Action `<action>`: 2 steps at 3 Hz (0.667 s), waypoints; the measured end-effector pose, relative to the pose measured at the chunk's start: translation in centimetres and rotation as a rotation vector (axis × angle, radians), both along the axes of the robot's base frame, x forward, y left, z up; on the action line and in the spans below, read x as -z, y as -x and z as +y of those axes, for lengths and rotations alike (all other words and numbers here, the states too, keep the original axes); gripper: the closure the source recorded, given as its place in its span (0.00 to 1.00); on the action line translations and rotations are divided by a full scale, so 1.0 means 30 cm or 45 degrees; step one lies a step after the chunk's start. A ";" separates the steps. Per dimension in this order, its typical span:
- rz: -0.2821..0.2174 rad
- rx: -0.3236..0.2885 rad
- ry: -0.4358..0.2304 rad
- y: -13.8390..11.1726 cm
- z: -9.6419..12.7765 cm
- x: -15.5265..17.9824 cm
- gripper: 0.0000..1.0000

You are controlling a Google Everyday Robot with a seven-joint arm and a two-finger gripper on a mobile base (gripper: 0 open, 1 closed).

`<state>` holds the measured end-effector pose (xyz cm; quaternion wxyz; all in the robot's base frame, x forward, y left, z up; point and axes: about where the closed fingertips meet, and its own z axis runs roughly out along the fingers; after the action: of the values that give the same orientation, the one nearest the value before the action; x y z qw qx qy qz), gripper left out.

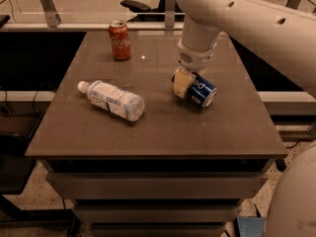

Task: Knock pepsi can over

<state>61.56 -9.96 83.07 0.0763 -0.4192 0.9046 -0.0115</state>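
three things sit on the dark bench (163, 127): two cans and one bottle. the first can is the pepsi can (200, 91), dark blue with white lettering, in the right half of the bench, about midway between the far and near edges. it is tipped far over, with its silver end facing the near right corner; whether it lies flat on the surface cannot be told. the second is a red coca-cola can (120, 40), upright near the far edge, left of the middle and well apart from the pepsi can. the one clear plastic bottle (114, 100) lies on its side in the left half, its white cap pointing to the left edge and its base toward the middle. there is one arm (232, 19), thick and cream-white, coming in from the upper right over the far right corner and bending straight down to a ribbed wrist. the single pincer (183, 83) is low over the bench, its cream tip against the left side of the pepsi can; whether it is wide, narrow or gripping cannot be told.
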 end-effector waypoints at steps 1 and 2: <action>0.008 -0.006 0.002 0.001 0.004 0.005 1.00; 0.019 -0.012 0.002 0.002 0.007 0.010 1.00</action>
<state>61.50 -9.74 82.75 0.0692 -0.4237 0.9031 -0.0086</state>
